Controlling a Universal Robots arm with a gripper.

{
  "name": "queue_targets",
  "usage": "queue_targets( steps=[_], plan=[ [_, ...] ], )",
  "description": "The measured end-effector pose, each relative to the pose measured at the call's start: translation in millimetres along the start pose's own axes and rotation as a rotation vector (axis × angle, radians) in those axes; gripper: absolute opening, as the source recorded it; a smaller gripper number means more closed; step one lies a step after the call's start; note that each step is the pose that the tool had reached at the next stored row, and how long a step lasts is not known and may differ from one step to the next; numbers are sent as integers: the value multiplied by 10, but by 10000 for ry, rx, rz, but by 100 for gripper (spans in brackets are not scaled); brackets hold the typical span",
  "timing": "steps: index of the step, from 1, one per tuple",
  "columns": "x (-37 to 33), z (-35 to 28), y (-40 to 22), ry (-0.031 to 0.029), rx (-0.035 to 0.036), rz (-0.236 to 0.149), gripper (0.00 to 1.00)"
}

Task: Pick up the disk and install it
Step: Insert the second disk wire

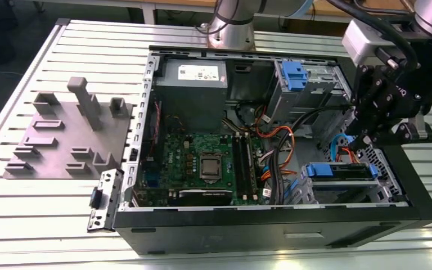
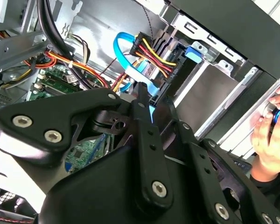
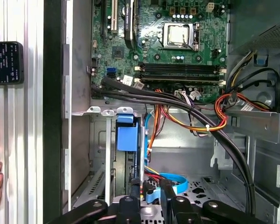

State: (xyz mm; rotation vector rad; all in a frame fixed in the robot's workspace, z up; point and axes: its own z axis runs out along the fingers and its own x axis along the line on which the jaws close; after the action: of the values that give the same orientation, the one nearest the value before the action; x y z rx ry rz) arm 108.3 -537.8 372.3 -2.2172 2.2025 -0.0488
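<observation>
On the exterior view's left, a grey fixture block (image 1: 70,135) with upright pegs lies on the slatted tabletop (image 1: 21,225), just beside the open computer case (image 1: 276,225). Within the case, the green motherboard (image 1: 205,163) sits left of centre, with a grey power supply (image 1: 192,79) behind it and bundled cables (image 1: 276,146) to its right. Toward the right, the disk (image 1: 341,175), with its blue bracket, sits in the lower drive bay near the case front. The hand (image 1: 362,140) hangs just above that bay; its fingers look close together over the bay in both wrist views, though whether they grip anything cannot be told. A person's hand (image 2: 269,140) rests outside the case.
</observation>
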Motion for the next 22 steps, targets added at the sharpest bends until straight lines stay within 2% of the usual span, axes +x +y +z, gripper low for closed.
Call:
queue_targets(
  steps=[5, 14, 20, 22],
  plan=[
    [-36, 17, -2, -2, -14, 2, 31],
    [-43, 97, -8, 20, -15, 6, 31],
    [-44, 170, -7, 129, -16, 4, 31],
    [-45, 176, -8, 162, -16, 3, 30]
  ],
)
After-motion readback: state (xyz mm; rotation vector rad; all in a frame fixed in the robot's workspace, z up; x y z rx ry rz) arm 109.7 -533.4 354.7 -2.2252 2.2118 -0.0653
